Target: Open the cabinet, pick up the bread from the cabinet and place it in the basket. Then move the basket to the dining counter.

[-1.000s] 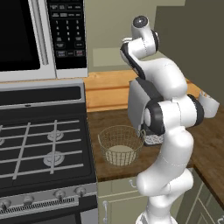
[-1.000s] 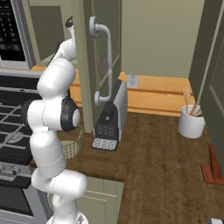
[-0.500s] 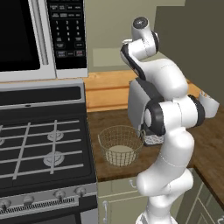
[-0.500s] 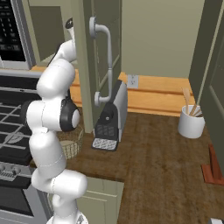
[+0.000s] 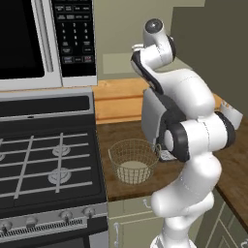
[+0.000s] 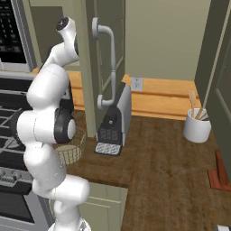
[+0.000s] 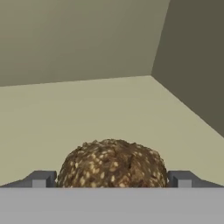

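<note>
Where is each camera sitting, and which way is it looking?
Left base view: behind the arm's left, looking forward and down at the round tan wire-mesh basket; white arm at right.
Right base view: behind its right, facing the open grey-green cabinet door; arm at left.
Hand view: on the hand, inside the cabinet, facing the round dark-brown bread; end effector closed on it.
Both base views share the basket.

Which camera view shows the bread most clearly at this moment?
The hand view shows it best: the bread is close and sharp, gripped between the two tips of the tool. In both base views the arm reaches toward the cabinet, and I cannot make out the bread there.
</note>
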